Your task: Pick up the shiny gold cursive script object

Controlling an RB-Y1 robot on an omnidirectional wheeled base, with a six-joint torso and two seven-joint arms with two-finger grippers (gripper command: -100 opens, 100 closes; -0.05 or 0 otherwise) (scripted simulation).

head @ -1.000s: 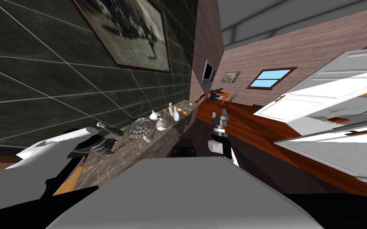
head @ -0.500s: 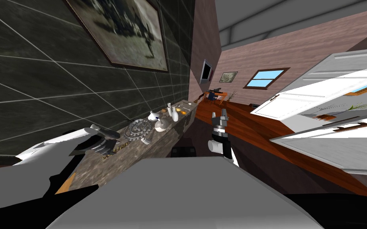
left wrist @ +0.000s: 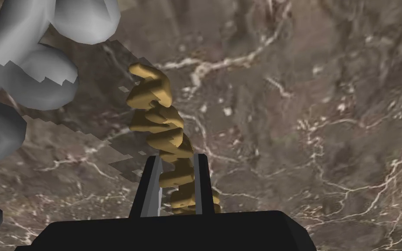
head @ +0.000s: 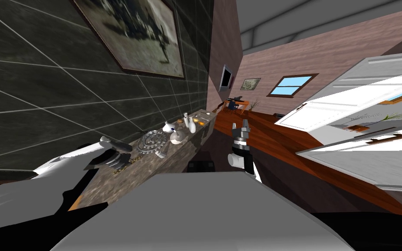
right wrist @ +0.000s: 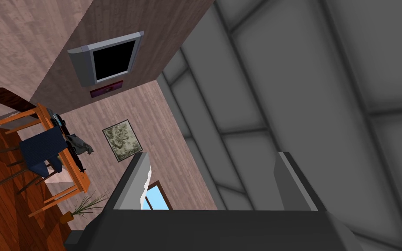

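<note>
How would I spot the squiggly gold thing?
Below the dark tiled wall runs a long brown marbled counter. There the shiny gold cursive script piece is pinched by the fingers of the left gripper. Its neighbour is a rounded grey lump; only this is gold and loopy.

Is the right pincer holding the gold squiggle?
No, the right pincer stands open with nothing between its fingers, while the gold squiggle is pinched by the left pincer.
</note>
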